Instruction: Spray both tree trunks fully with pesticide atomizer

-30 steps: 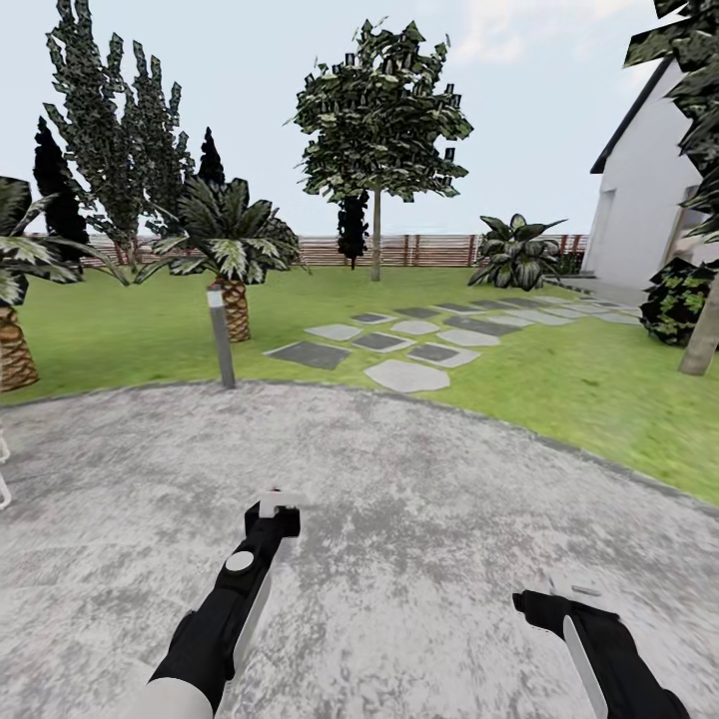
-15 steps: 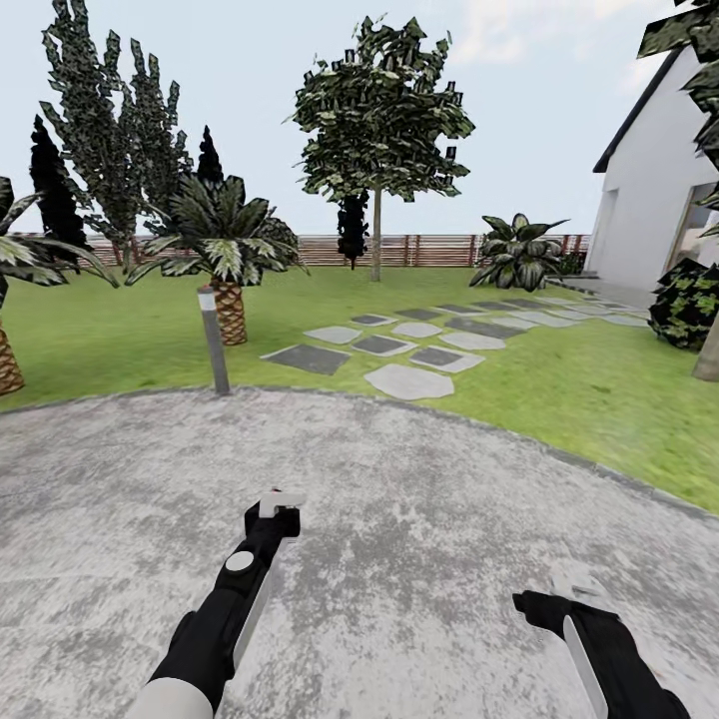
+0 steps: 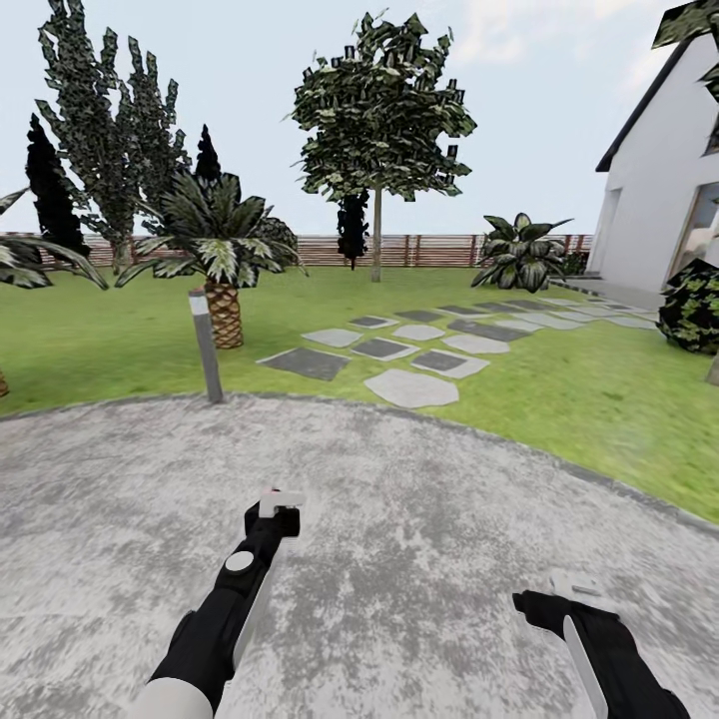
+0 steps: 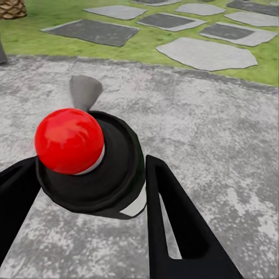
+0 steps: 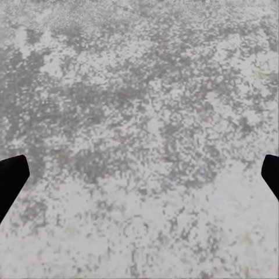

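Note:
My left gripper (image 4: 87,192) is shut on the pesticide atomizer (image 4: 99,174), a dark bottle with a red ball top and a white label patch, held over grey paving. In the head view that gripper (image 3: 279,506) is low and left of centre. My right gripper (image 5: 139,174) is open, its fingers far apart over bare paving, and it sits low right in the head view (image 3: 561,594). A tree (image 3: 379,110) with a bare straight trunk (image 3: 376,240) stands far ahead by the fence. At the right edge, a sliver of a second trunk (image 3: 713,371) rises from the lawn.
I stand on a round grey paved patch (image 3: 399,519) edged by lawn (image 3: 599,399). A short lamp post (image 3: 206,345) and a palm (image 3: 222,300) stand ahead left. Stepping stones (image 3: 409,387) lead towards a white house (image 3: 659,200). A dark bush (image 3: 694,305) sits at right.
The whole view has shifted: the lamp post and palms slid left and the right-hand trunk slid almost out of the picture, so the camera moved. Both arms keep their pose.

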You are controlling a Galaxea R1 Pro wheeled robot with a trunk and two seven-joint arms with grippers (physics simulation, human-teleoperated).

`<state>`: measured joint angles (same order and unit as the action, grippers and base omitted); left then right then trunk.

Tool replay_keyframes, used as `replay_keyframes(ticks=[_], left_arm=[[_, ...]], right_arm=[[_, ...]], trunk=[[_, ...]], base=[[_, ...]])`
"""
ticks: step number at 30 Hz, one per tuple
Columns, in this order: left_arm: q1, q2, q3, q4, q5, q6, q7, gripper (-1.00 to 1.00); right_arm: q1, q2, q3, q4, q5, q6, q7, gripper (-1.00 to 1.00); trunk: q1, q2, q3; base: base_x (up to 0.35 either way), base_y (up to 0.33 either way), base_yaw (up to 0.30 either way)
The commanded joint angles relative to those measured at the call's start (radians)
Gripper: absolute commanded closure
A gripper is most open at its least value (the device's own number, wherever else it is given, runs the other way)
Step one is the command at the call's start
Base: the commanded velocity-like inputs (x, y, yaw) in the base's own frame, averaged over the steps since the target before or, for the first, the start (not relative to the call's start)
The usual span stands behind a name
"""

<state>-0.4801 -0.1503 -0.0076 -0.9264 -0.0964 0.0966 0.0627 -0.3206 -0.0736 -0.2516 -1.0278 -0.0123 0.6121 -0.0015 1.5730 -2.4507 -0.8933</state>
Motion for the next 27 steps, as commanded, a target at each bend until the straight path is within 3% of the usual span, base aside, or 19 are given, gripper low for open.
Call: replay_keyframes(ticks=[1, 27], left_arm=[[0.000, 0.000, 0.000, 0.000, 0.000, 0.000, 0.000, 1.00], [0.000, 0.000, -0.002, 0.000, 0.000, 0.000, 0.000, 1.00]], right_arm=[[0.000, 0.000, 0.000, 0.000, 0.000, 0.000, 0.000, -1.00], [0.000, 0.000, 0.001, 0.000, 0.000, 0.000, 0.000, -1.00]], trunk=[[0.000, 0.000, 0.000], [0.000, 0.000, 0.011]], base=[[0.337, 0.000, 0.000], [0.337, 0.000, 0.000]])
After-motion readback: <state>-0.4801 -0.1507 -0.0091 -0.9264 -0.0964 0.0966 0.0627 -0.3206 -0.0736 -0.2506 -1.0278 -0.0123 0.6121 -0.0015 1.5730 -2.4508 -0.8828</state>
